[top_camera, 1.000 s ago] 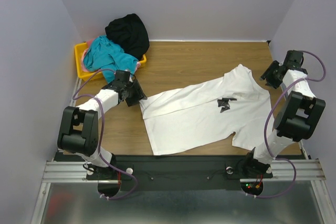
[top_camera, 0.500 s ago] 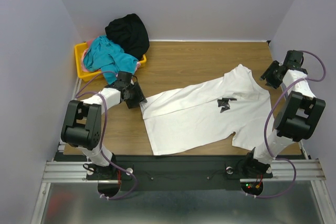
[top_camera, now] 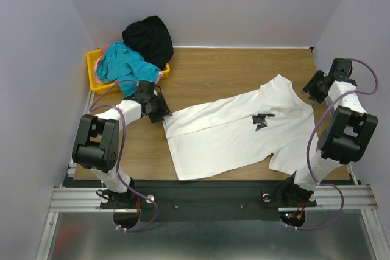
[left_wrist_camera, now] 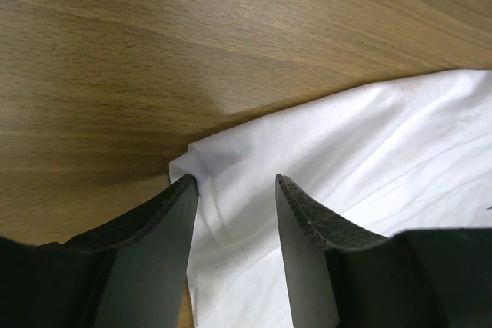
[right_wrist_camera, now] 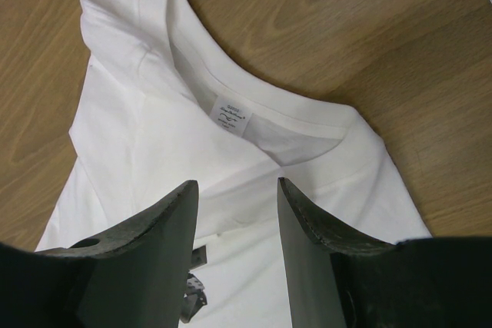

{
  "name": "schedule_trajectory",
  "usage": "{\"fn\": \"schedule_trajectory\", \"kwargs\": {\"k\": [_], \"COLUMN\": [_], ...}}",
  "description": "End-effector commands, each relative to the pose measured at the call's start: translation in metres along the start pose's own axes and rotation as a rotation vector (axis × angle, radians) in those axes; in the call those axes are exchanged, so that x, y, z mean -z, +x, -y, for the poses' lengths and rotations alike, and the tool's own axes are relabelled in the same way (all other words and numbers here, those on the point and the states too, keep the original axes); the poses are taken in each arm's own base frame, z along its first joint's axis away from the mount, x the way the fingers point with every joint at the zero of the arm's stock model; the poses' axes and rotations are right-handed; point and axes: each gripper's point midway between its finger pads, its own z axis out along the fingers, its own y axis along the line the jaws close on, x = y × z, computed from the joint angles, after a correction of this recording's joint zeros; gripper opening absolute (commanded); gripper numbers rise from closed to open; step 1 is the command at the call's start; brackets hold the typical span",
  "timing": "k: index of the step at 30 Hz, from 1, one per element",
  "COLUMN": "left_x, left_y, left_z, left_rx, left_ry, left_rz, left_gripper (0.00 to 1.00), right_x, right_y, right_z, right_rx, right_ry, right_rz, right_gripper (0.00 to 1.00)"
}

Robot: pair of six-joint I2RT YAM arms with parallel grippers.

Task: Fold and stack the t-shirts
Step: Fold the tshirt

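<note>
One neck label (right_wrist_camera: 231, 118) on t-shirt (right_wrist_camera: 131, 144), right-wrist only

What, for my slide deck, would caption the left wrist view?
Left gripper, jaws open, poised over a corner of the white t-shirt on the wooden table.

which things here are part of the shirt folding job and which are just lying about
In the job: white cloth t-shirt partly folded; crumpled teal garment and black garment, likely next; left claw, open astride the shirt's corner; right claw, open above its collar.
Not handled: yellow plastic bin under those garments; brown wooden table.
</note>
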Motion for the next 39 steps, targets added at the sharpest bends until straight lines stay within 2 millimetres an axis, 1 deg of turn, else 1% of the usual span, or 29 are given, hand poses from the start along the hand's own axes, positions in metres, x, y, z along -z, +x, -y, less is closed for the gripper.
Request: {"fn": "schedule_trajectory", "kwargs": {"k": [1,8,12,15,18,19,22,23,26,27,30,31,32,33,37,39], "left_x": [-0.002,-0.006,-0.008,-0.009,-0.009,-0.009,-0.01,-0.01,-0.011,-0.011,-0.012,-0.012,-0.012,-0.013,-0.013,-0.013], "left_y": [-0.01,-0.005,-0.006,-0.006,-0.007,-0.006,-0.007,-0.006,-0.006,-0.007,-0.007,-0.006,-0.006,-0.005,-0.004,-0.003], "left_z": [0.012,0.015,0.016,0.016,0.016,0.015,0.016,0.015,0.015,0.016,0.017,0.017,0.016,0.016,0.015,0.014], "left_rx": [-0.012,-0.015,-0.017,-0.02,-0.018,-0.015,-0.016,-0.017,-0.016,-0.016,-0.017,-0.017,-0.019,-0.019,-0.02,-0.021], "left_ry": [0.025,0.023,0.019,0.016,0.015,0.014,0.017,0.015,0.017,0.019,0.023,0.022,0.022,0.023,0.021,0.021], "left_rz": [0.021,0.01,0.013,0.015,0.016,0.015,0.018,0.016,0.016,0.016,0.013,0.012,0.01,0.009,0.007,0.007], "left_gripper": [0.55,0.55,0.54,0.45,0.44,0.39,0.34,0.33,0.29,0.27,0.19,0.16,0.15,0.1,0.03,0.02], "right_x": [0.003,0.003,0.002,-0.001,-0.002,-0.003,-0.007,-0.009,-0.007,-0.008,-0.009,-0.01,-0.011,-0.012,-0.013,-0.014], "right_y": [-0.007,-0.005,-0.002,0.003,0.012,0.015,0.03,0.039,0.049,0.056,0.061,0.062,0.061,0.059,0.053,0.052], "right_z": [-0.003,-0.003,-0.008,-0.013,-0.02,-0.021,-0.019,-0.015,-0.005,0.002,0.008,0.01,0.01,0.011,0.013,0.015], "right_rx": [0.021,0.02,0.027,0.04,0.063,0.068,0.069,0.065,0.059,0.055,0.051,0.047,0.043,0.042,0.047,0.049], "right_ry": [-0.016,-0.018,-0.043,-0.067,-0.08,-0.081,-0.078,-0.072,-0.033,-0.008,0.021,0.028,0.033,0.038,0.058,0.065], "right_rz": [0.03,0.026,0.013,-0.006,-0.024,-0.03,-0.064,-0.084,-0.091,-0.101,-0.107,-0.108,-0.108,-0.104,-0.089,-0.087], "right_gripper": [0.51,0.51,0.51,0.51,0.51,0.51,0.51,0.51,0.51,0.51,0.51,0.51,0.51,0.51,0.51,0.51]}}
